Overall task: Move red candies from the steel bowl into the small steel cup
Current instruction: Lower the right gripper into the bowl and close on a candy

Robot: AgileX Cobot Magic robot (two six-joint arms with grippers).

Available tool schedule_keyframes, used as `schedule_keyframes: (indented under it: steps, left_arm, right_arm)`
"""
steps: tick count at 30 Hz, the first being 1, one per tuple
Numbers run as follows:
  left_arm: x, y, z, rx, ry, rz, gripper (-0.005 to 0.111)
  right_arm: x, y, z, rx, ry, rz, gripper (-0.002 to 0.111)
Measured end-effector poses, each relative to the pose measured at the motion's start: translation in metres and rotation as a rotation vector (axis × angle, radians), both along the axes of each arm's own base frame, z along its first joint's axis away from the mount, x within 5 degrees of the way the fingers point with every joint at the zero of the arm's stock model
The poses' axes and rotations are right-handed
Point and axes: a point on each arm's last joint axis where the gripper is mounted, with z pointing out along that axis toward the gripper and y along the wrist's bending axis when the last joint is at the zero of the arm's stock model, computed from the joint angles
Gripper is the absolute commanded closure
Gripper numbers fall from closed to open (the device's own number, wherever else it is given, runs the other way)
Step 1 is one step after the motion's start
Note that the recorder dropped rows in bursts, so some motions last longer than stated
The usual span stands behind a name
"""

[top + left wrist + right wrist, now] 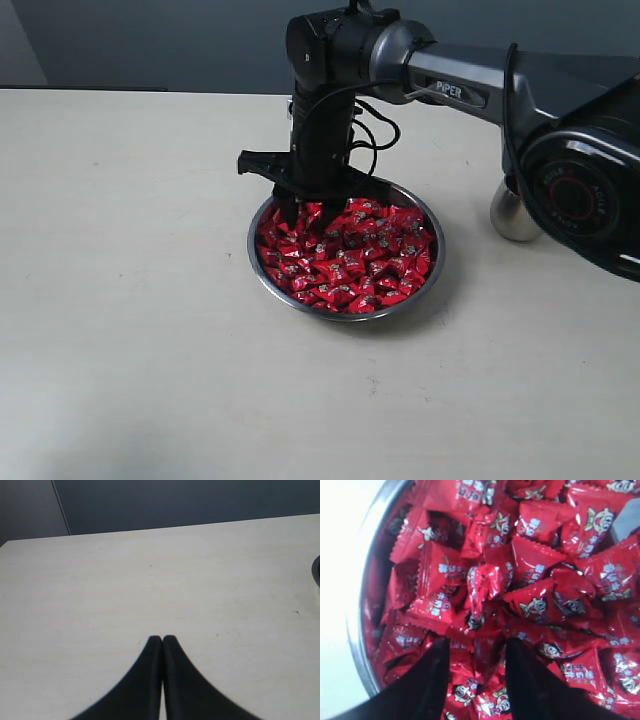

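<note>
The steel bowl (262, 262) sits mid-table, heaped with red candies (350, 255). My right gripper (305, 212) reaches down into the bowl's far left side. In the right wrist view it (477, 645) is open, its two black fingers pushed among the candies (535, 565) with wrappers lying in the gap, close to the bowl's rim (357, 630). The small steel cup (513, 215) stands to the right of the bowl, partly hidden behind the right arm. My left gripper (162, 639) is shut with nothing in it, above bare table, and does not show in the exterior view.
The pale table (130, 300) stretches round the bowl on all sides. The right arm's base joint (580, 190) stands at the right edge, just in front of the cup. A dark wall runs behind the table's far edge.
</note>
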Motion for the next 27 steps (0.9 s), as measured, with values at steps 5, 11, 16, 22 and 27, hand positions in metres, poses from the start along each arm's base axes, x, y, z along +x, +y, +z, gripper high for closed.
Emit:
schedule_keyframes:
  steps: [5, 11, 16, 22, 27]
  left_arm:
    - [0.0000, 0.0000, 0.0000, 0.000, 0.000, 0.000, 0.106]
    - [0.0000, 0.0000, 0.0000, 0.000, 0.000, 0.000, 0.106]
    - [0.0000, 0.0000, 0.0000, 0.000, 0.000, 0.000, 0.106]
    - [0.0000, 0.0000, 0.0000, 0.000, 0.000, 0.000, 0.106]
    - [0.0000, 0.0000, 0.0000, 0.000, 0.000, 0.000, 0.106]
  right_arm:
    - [0.0010, -0.0011, -0.0001, -0.012, -0.012, 0.007, 0.071]
    - [0.0011, -0.0012, -0.0001, -0.013, -0.013, 0.007, 0.071]
    - [0.0011, -0.0012, -0.0001, -0.013, -0.013, 0.007, 0.093]
    - [0.0011, -0.0012, -0.0001, -0.013, -0.013, 0.010, 0.108]
    - [0.0011, -0.0012, -0.0001, -0.013, -0.016, 0.030, 0.109]
